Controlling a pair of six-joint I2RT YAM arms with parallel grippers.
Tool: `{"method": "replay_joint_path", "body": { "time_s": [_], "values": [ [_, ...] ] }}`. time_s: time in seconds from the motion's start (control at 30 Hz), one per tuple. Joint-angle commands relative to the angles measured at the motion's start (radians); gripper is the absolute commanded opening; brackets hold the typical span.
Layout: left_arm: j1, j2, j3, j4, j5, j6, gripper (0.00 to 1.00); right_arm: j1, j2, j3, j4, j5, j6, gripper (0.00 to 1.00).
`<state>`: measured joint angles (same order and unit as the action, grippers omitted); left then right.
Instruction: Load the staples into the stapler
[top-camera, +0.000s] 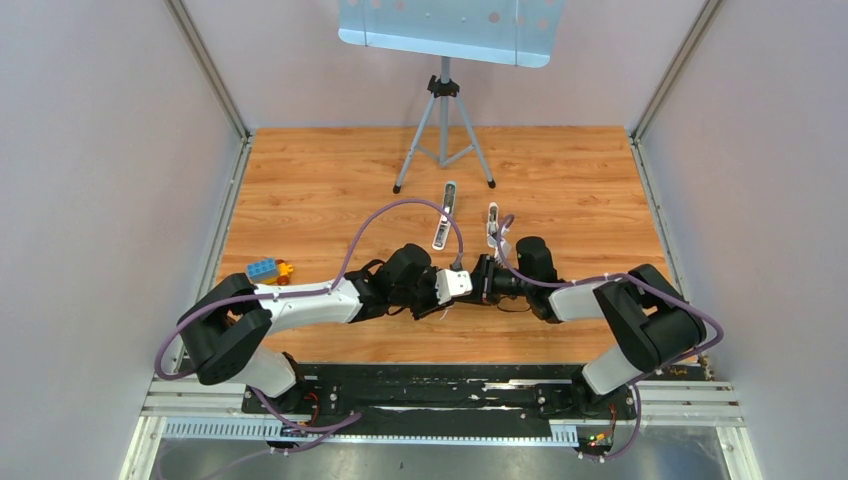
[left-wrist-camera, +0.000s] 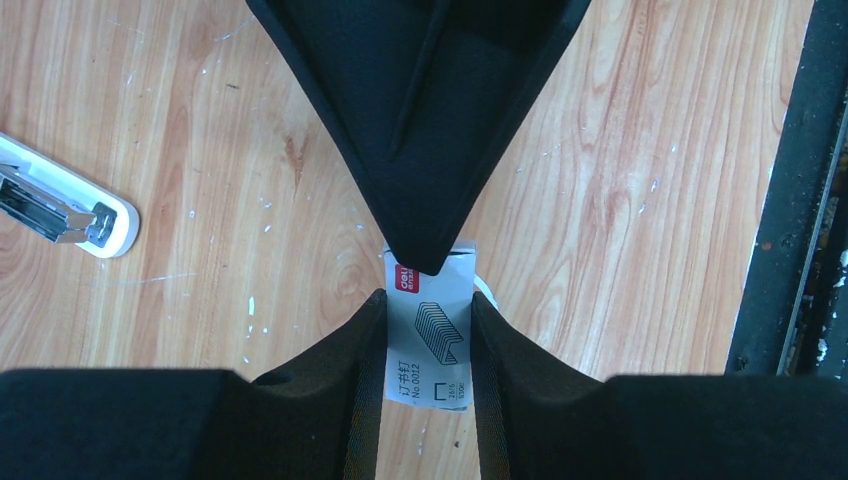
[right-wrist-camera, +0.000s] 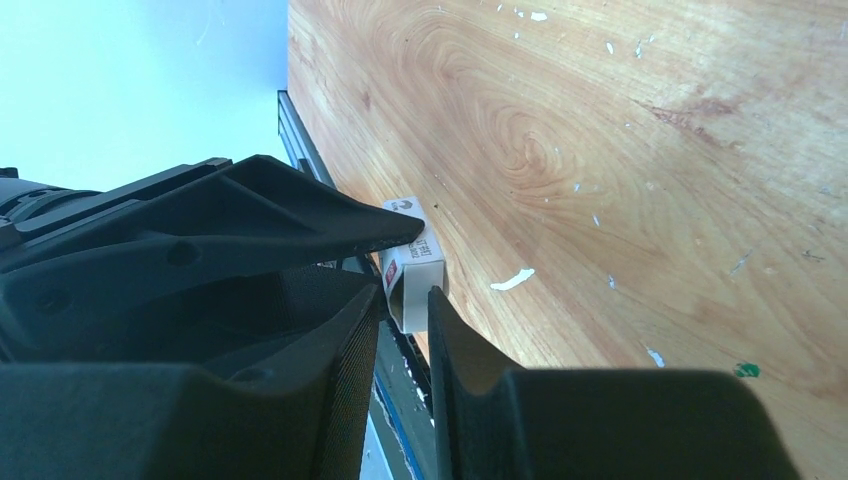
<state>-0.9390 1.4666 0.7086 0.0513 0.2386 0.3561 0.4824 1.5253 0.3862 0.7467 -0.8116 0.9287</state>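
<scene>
Left wrist: stapler far left of jaws

The carton is held above the desk near its near edge, between the two arms' fingers. Behind it, mid-desk, the stapler lies opened out. A tripod stands by the far edge. Toy blocks lie near the left edge.

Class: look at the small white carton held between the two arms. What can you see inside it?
Nothing certain. The white carton shows only a dark open end in the right wrist view; its walls and both grippers' jaws cover any contents.
</scene>
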Motion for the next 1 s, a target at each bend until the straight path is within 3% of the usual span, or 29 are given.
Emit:
{"method": "replay_joint_path", "body": {
  "time_s": [0.0, 0.97],
  "values": [
    [-0.001, -0.003, 0.028, 0.044, 0.011, 0.005, 0.33, 0.013, 0.028, 0.014, 0.05, -0.018, 0.015, 0.27],
    [-0.001, 0.012, 0.045, 0.04, 0.001, 0.009, 0.34, 0.032, 0.077, 0.001, 0.111, -0.036, 0.037, 0.24]
  ]
}}
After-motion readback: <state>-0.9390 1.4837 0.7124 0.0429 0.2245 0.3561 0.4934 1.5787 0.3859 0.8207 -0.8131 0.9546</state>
